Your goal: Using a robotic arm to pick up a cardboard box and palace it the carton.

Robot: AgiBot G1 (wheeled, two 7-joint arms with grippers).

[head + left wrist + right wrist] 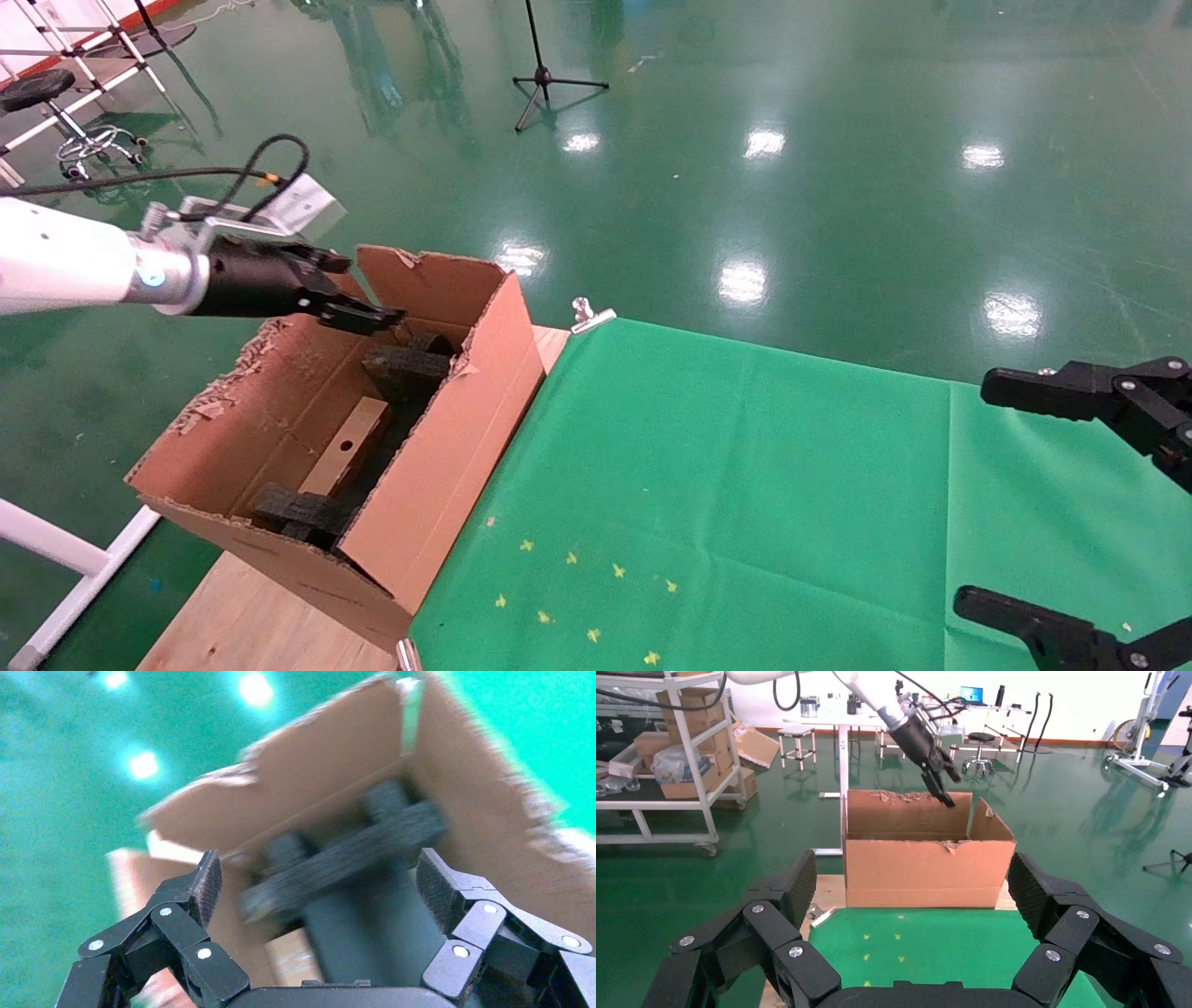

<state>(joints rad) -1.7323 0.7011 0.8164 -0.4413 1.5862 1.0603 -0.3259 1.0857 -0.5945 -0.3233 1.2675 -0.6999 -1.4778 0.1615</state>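
The carton point(456, 466) stands at the table's left end with upright, ragged flaps and black foam blocks point(405, 363) inside. The slim cardboard box point(346, 447) lies inside it between the foam blocks. The white left arm reaches in from the left. Its left gripper point(372, 291) is open and empty above the carton's far end. In the left wrist view the open gripper point(318, 864) looks down at the foam point(351, 853), the carton point(337, 762) and part of the box point(289, 959). The right gripper point(973, 494) is open and empty at the table's right; its own view point(911, 867) faces the carton point(919, 871).
A green cloth point(745, 485) with small yellow marks covers the table right of the carton. Bare wood point(251, 615) shows under and in front of the carton. A metal clip point(589, 315) holds the cloth's far corner. A tripod point(545, 79) stands on the floor beyond.
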